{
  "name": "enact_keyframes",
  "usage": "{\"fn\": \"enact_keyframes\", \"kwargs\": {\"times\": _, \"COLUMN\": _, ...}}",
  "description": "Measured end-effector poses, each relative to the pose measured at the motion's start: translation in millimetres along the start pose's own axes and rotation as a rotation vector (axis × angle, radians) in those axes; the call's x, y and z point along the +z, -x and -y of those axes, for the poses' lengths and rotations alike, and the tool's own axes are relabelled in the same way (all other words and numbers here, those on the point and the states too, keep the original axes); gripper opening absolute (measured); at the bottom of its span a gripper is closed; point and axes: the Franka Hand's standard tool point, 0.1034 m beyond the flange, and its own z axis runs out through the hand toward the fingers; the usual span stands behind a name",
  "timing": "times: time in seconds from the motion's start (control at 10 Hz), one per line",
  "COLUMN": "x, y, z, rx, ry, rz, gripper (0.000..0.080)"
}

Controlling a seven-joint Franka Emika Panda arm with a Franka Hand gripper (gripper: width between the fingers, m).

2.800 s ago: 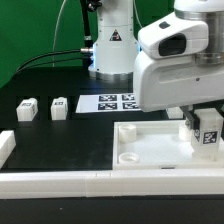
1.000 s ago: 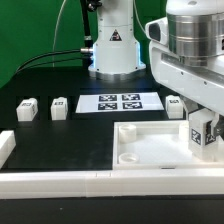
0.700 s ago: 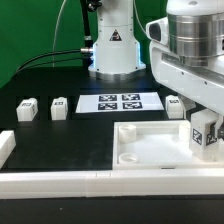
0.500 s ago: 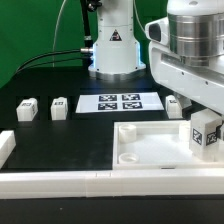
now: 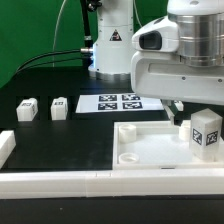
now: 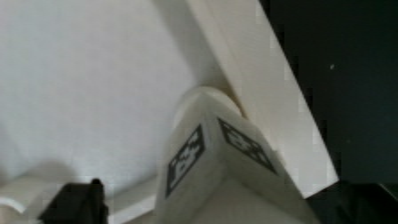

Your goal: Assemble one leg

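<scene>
Finds the leg (image 5: pixel 205 133) standing upright on the panel (image 5: pixel 150 152) at its corner on the exterior view's right, likely set over a hole for screwing in, gripper (image 5: pixel 192 103) just above, fingers spread open.

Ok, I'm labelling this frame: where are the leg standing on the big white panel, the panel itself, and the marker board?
leg (image 5: pixel 207 135): exterior view, on its tagged face.
panel (image 5: pixel 157 149): exterior view, on its bare top surface.
marker board (image 5: pixel 120 102): exterior view, at its middle, between the tags.
</scene>
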Motion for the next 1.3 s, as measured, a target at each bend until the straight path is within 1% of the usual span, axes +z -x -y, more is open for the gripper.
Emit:
{"fn": "enact_keyframes", "kwargs": {"times": 0.3, "x": 0.1, "y": 0.7, "z": 1.2, "rx": -0.308, "ry": 0.002, "rz": -0.001, "gripper": 0.0649}}
{"fn": "enact_keyframes", "kwargs": {"times": 0.4, "x": 0.0, "y": -0.2, "z": 0.3, "rx": -0.472, "ry": 0.013, "rz": -0.005, "gripper": 0.0649}}
{"fn": "enact_keyframes", "kwargs": {"times": 0.5, "x": 0.0, "y": -0.3, "z": 0.0, "rx": -0.531, "ry": 0.014, "rz": -0.005, "gripper": 0.0649}}
{"fn": "enact_keyframes", "kwargs": {"times": 0.6, "x": 0.0, "y": -1.2, "z": -1.5, "rx": -0.653, "ry": 0.017, "rz": -0.005, "gripper": 0.0649}}
{"fn": "enact_keyframes", "kwargs": {"times": 0.8, "x": -0.1, "y": -1.8, "z": -2.5, "rx": -0.744, "ry": 0.018, "rz": -0.004, "gripper": 0.0649}}
{"fn": "enact_keyframes", "kwargs": {"times": 0.9, "x": 0.0, "y": -1.8, "z": -2.5, "rx": -0.737, "ry": 0.018, "rz": -0.004, "gripper": 0.0649}}
{"fn": "enact_keyframes", "kwargs": {"times": 1.1, "x": 0.0, "y": -1.9, "z": -2.7, "rx": -0.737, "ry": 0.018, "rz": -0.004, "gripper": 0.0376}}
{"fn": "enact_keyframes", "kwargs": {"times": 1.2, "x": 0.0, "y": -1.9, "z": -2.7, "rx": -0.737, "ry": 0.018, "rz": -0.004, "gripper": 0.0291}}
{"fn": "enact_keyframes", "kwargs": {"times": 1.3, "x": 0.0, "y": -1.9, "z": -2.7, "rx": -0.737, "ry": 0.018, "rz": -0.004, "gripper": 0.0291}}
